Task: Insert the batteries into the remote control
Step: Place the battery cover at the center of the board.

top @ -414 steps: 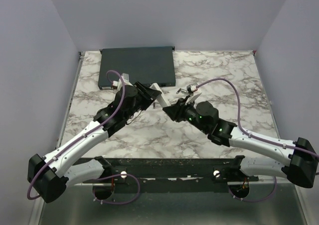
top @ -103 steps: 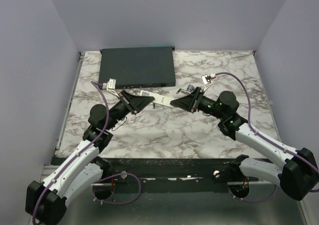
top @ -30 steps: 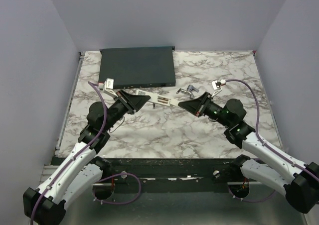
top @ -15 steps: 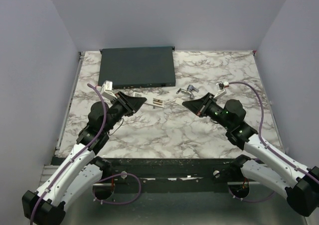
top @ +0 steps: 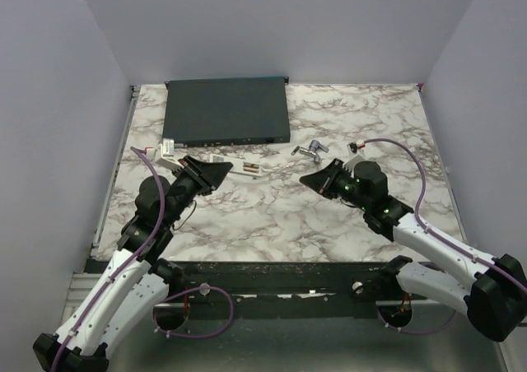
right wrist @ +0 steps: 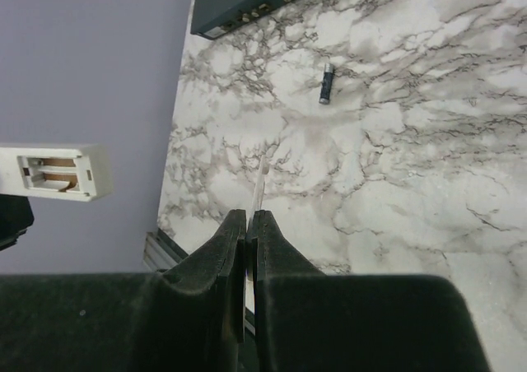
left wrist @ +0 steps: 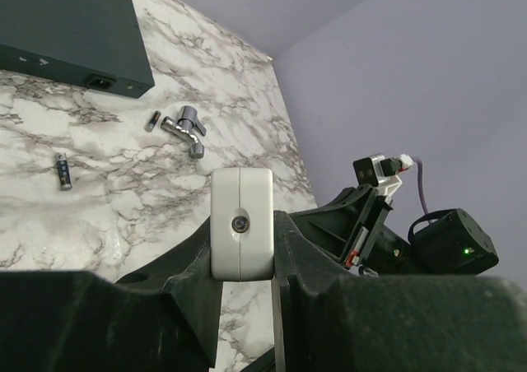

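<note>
Two batteries (left wrist: 62,169) lie apart on the marble table (top: 272,216) between lilac walls (top: 49,100), near a dark box (top: 226,109), while the left gripper (top: 222,169) clamps the remote control (left wrist: 241,222) in the air and the right gripper (right wrist: 249,220) pinches a thin white cover (right wrist: 263,174).

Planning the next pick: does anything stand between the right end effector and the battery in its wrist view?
Nothing on the marble lies before the battery, but the right end effector is shut on a thin white plate.
</note>
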